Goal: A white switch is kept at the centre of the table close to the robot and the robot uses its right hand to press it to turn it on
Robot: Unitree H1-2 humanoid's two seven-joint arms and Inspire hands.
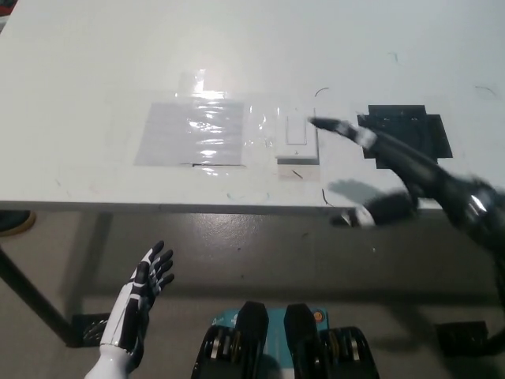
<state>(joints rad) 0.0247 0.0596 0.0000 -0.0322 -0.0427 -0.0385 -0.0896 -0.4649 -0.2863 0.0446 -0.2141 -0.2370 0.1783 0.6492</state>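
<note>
The white switch point(296, 137) lies flat on the white table point(95, 71), near its front edge at the centre, under clear tape. My black right hand point(398, 166) hovers just right of it, blurred by motion and open. One long finger point(341, 129) stretches toward the switch's upper right corner, its tip overlapping the plate's right edge in my view. My white left hand point(146, 288) rests open below the table's front edge at the lower left.
A shiny taped sheet point(191, 133) lies left of the switch. A black patch point(406, 130) sits on the table to the switch's right, partly behind my right hand. A dark table leg point(28, 296) slants down at the lower left.
</note>
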